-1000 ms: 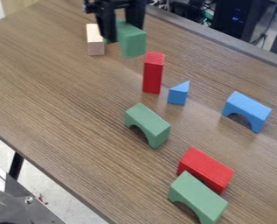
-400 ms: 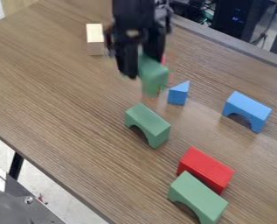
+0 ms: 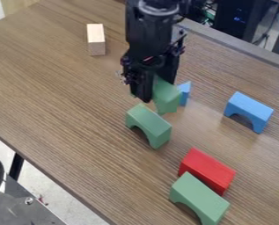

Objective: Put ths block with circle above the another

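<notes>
My gripper [image 3: 156, 90] hangs over the middle of the table, shut on a green block [image 3: 167, 96] held between its fingers. Part of that block is hidden behind the near finger. Just below and left of it in the camera view stands a green arch block [image 3: 148, 125] on the table. Another green arch block [image 3: 199, 198] stands near the bottom edge, against a red block [image 3: 207, 170]. A blue arch block [image 3: 249, 111] stands at the right.
Behind the held block, a blue triangular block [image 3: 184, 93] is partly covered. A pale wooden block [image 3: 95, 39] stands at the upper left of the table [image 3: 53, 83]. The arm covers the spot of the upright red block.
The gripper has come down and to the right from the table's upper part, carrying the green block close to the middle green arch. The other blocks have stayed put.
</notes>
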Available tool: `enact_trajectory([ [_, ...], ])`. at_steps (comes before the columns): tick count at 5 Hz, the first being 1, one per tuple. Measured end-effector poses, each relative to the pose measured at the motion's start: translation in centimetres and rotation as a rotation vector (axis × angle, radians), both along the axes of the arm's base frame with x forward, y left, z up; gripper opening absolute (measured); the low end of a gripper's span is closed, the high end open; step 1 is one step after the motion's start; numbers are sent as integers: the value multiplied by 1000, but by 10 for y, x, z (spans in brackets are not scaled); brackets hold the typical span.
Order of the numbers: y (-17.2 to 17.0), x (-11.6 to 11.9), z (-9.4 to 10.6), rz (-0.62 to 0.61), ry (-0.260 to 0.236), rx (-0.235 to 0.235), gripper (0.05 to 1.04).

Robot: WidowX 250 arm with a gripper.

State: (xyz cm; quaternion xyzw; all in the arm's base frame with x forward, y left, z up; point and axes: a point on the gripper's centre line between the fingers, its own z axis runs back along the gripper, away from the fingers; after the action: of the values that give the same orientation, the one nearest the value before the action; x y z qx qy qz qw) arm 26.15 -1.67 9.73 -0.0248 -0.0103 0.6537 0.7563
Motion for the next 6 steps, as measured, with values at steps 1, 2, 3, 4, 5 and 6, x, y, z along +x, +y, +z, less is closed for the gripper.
enact_trajectory([
  [1, -2, 3, -3, 16, -24, -16, 584],
  [2, 0, 3, -11, 30, 1, -35, 584],
  [3, 7, 7, -16, 43, 15, -46, 584],
  [4, 11, 7, -21, 54, 29, -52, 584],
  [5, 16, 7, -23, 66, 32, -56, 584],
  [6, 16, 8, -23, 69, 27, -66, 584],
])
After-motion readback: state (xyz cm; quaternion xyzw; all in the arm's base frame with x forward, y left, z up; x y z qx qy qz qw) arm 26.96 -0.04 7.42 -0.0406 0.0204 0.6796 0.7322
